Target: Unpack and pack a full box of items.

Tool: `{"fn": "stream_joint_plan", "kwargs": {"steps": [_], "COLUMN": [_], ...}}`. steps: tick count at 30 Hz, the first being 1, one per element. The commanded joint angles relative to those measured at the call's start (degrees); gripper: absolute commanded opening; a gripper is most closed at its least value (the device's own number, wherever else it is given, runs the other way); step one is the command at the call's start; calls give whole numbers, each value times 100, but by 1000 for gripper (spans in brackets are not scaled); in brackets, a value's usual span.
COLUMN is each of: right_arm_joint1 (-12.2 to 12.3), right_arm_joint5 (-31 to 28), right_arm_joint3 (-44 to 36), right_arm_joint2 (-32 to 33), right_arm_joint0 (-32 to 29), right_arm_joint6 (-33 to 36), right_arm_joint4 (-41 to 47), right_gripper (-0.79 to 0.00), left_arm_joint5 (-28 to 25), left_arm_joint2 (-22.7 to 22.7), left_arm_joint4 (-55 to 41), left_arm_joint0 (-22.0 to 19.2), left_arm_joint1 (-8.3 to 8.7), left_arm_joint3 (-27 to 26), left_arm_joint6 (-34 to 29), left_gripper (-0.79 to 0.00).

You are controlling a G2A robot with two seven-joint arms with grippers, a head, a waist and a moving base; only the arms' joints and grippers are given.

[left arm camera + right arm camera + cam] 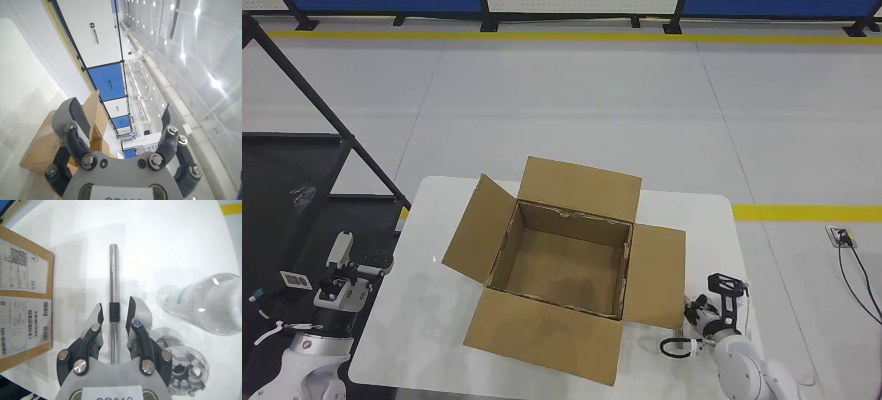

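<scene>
right gripper (116, 303) part-open astride the rod (114, 275), no contact | you centre on its black band (114, 311), close squarely, lift level | mind the bottle (204, 306) alongside

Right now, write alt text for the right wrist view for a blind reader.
The open right gripper straddles a polished metal rod with a black band, lying on the white table. Beside it are a labelled cardboard box flap, a clear bottle and a flanged metal part.
</scene>
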Motion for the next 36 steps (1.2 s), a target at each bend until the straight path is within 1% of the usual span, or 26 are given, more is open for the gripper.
{"fn": "stream_joint_plan", "kwargs": {"steps": [1, 5, 8, 9, 10, 11, 12, 14, 16, 18, 19, 22, 25, 31, 36], "right_arm_joint1": [8, 8, 2, 5, 9, 17, 30, 69, 116, 164, 184, 213, 221, 200, 185], "right_arm_joint5": [-71, -107, -468, -669, -931, -1313, -1733, -2794, -3676, -4413, -4671, -5136, -5190, -4826, -4649], "right_arm_joint3": [-422, -1183, -1556, -1623, -1660, -1675, -1642, -1449, -1148, -845, -685, -409, -280, -73, 89], "right_arm_joint2": [167, 415, 632, 712, 789, 860, 951, 1133, 1264, 1332, 1360, 1298, 1136, 593, 274], "right_arm_joint0": [-356, -1037, -1469, -1580, -1672, -1752, -1814, -1878, -1838, -1730, -1688, -1615, -1499, -1042, -730], "right_arm_joint6": [-254, -738, -1132, -1218, -1284, -1310, -1301, -1158, -821, -480, -368, -237, -201, -234, -343], "right_arm_joint4": [98, 224, 619, 779, 950, 1180, 1413, 1990, 2496, 2898, 3030, 3231, 3223, 2991, 2814], "right_gripper": [-471, -443, -440, -425, -397, -277, -188, -55, 0, 0, 0, 0, 0, 0, 0], "left_arm_joint5": [0, 0, 0, 0, 0, 0, 0, 0, 0, 0, 0, 0, 0, 0, 0], "left_arm_joint2": [0, 0, 0, 0, 0, 0, 0, 0, 0, 0, 0, 0, 0, 0, 0], "left_arm_joint4": [0, 0, 0, 0, 0, 0, 0, 0, 0, 0, 0, 0, 0, 0, 0], "left_arm_joint0": [0, 0, 0, 0, 0, 0, 0, 0, 0, 0, 0, 0, 0, 0, 0], "left_arm_joint1": [0, 0, 0, 0, 0, 0, 0, 0, 0, 0, 0, 0, 0, 0, 0], "left_arm_joint3": [0, 0, 0, 0, 0, 0, 0, 0, 0, 0, 0, 0, 0, 0, 0], "left_arm_joint6": [0, 0, 0, 0, 0, 0, 0, 0, 0, 0, 0, 0, 0, 0, 0], "left_gripper": [0, 0, 0, 0, 0, 0, 0, 0, 0, 0, 0, 0, 0, 0, 0]}}
